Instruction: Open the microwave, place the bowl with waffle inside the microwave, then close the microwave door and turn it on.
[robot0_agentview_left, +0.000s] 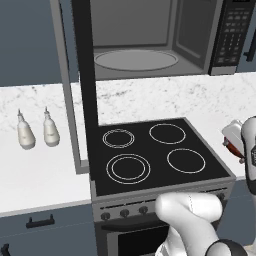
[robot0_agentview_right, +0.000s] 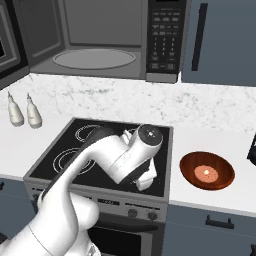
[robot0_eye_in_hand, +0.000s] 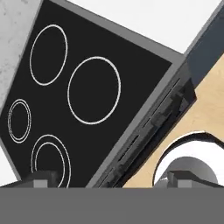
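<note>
Claw (robot0_eye_in_hand: 103, 179): fully spread, empty, above the stove (robot0_eye_in_hand: 87, 92).
Bowl (robot0_agentview_right: 207, 170): right of claw, holds waffle (robot0_agentview_right: 207, 173).
Risk: a rim grasp may tip it.
Microwave door (robot0_agentview_left: 82, 85): open; arm may strike it.

A white marble counter (robot0_agentview_right: 210, 125) runs either side of the black stove (robot0_agentview_right: 100, 150). Two pale bottles (robot0_agentview_left: 35, 130) stand to its left. The reddish-brown bowl (robot0_agentview_right: 207, 170) holding the waffle (robot0_agentview_right: 206, 173) sits to its right.

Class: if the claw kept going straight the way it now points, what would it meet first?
Probably the black stove top: the hand view looks down on its rings, with the open claw aimed near its front edge. Depth is unclear.
</note>
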